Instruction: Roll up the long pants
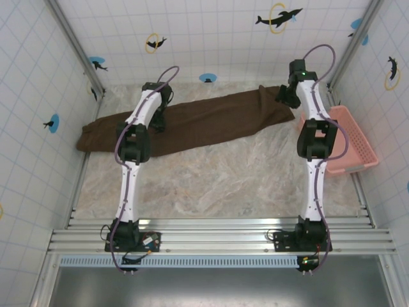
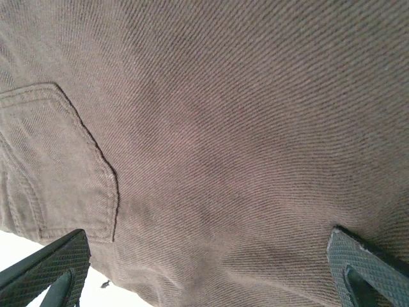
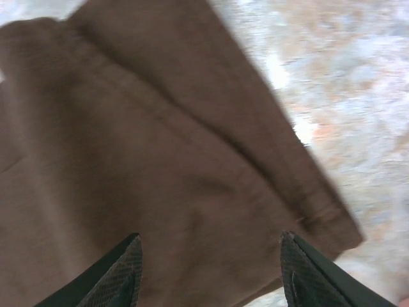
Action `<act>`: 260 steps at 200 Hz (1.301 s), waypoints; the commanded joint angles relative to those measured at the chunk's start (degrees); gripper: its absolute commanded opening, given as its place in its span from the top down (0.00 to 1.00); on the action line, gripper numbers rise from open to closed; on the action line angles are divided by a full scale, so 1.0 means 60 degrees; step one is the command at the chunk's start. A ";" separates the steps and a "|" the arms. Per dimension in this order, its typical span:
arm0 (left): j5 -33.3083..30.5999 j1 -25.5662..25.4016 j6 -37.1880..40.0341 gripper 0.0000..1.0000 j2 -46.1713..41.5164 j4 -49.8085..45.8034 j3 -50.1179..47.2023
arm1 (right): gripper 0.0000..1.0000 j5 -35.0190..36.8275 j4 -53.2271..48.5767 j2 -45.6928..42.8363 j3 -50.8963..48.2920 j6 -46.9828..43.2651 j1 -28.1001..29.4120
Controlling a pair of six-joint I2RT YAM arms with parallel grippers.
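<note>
My top camera looks down from behind my bases (image 1: pixel 131 233) at the frame's bottom, over the whole table (image 1: pixel 217 179). Both wrist cameras hang close above the long pants (image 1: pixel 204 125), also seen there.

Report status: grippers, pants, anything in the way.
Left gripper open, over the long pants by a back pocket. Right gripper open above the leg hem. Pants flat, unrolled. Pink basket at right edge, off the pants.
</note>
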 commanded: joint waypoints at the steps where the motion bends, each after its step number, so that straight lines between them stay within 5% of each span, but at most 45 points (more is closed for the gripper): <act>1: 0.0319 0.0021 0.0060 0.03 -0.0438 0.0189 0.0194 | 0.40 0.0004 -0.0114 -0.1024 0.0114 0.0242 0.0283; 25: 0.0454 0.0035 0.0074 0.03 -0.0491 0.0244 0.0089 | 0.40 -0.0182 0.0124 -0.1726 -0.1318 0.0678 0.0377; 60: 0.0652 0.0110 0.0060 0.03 -0.0545 0.0279 -0.0061 | 0.38 -0.0207 0.2775 -0.3965 -0.6349 0.2353 0.0219; 81: 0.0746 0.0126 0.0096 0.03 -0.0557 0.0332 -0.0069 | 0.37 -0.0419 0.3601 -0.4307 -0.7751 0.2996 0.0154; 142: 0.0847 0.0127 0.0096 0.03 -0.0780 0.0327 -0.0379 | 0.35 0.0479 0.4175 -0.3540 -0.7700 0.3753 0.0171; 260: 0.0622 -0.0092 -0.0059 0.03 -0.1214 -0.0035 -0.0605 | 0.40 0.1368 0.3135 -0.0792 -0.4382 0.4525 -0.0129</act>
